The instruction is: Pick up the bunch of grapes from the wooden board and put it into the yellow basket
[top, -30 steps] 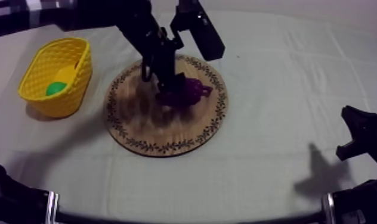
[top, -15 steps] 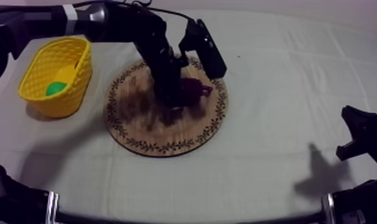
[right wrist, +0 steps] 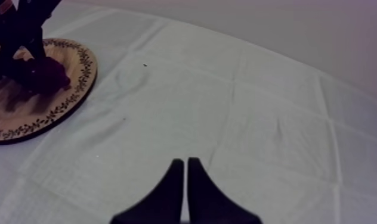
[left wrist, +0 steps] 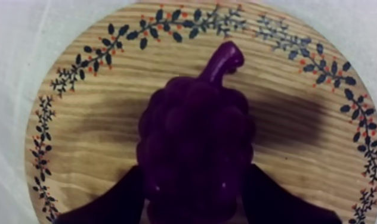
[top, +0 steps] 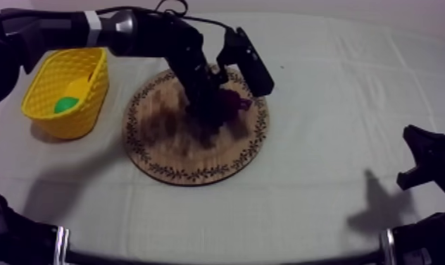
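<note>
The bunch of grapes (left wrist: 194,131) lies on the wooden board (left wrist: 89,125), off the middle and towards the patterned rim. Its stem (left wrist: 223,59) points away from the left gripper (left wrist: 194,176), out to the rim.

That gripper is down over the bunch with its two black fingers (left wrist: 107,202) standing apart, one on each side of the fat end. The inner edge of each finger sits right at the flank of the fruit (the view does not settle whether they press on it). The grapes rest flat on the wood between them.

From above, the left arm comes in from the upper left and drops onto the board, a little to the far side of its middle (top: 169,141). There the left gripper (top: 211,116) covers most of the bunch, and only the purple end (top: 236,104) pokes out to the right.

The yellow basket (top: 53,113) stands on the cloth (top: 324,141) just left of the board, apart from it. Something yellow and something green lie inside it.

The right gripper (right wrist: 186,173) has its fingers together in a narrow wedge with nothing between them. It hangs over bare cloth, well away from the board (right wrist: 65,89). From above, it sits low at the right edge (top: 422,158).
</note>
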Controlling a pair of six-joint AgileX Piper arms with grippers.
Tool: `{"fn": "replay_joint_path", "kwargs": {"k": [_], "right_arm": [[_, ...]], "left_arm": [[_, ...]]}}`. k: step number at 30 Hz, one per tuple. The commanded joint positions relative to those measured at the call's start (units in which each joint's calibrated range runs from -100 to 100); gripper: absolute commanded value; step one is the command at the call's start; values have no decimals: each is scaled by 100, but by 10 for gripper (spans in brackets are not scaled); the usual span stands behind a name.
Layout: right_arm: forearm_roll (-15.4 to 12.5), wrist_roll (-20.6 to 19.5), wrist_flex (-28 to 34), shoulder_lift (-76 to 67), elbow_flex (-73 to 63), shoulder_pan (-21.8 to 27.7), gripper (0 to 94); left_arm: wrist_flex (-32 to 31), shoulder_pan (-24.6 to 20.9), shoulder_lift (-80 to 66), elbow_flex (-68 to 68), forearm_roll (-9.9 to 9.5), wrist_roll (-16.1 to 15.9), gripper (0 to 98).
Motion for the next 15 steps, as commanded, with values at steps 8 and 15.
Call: {"fn": "replay_joint_path", "kwargs": {"k": [8,15], "right_arm": [[1,-1,-3,-1,-3,2,4],[1,-1,-3,-1,-3,2,4]], "left_arm": [[-30,-43,-396,177,-1,45,330],[759,-298,-1518,334,7,145,352]]}}
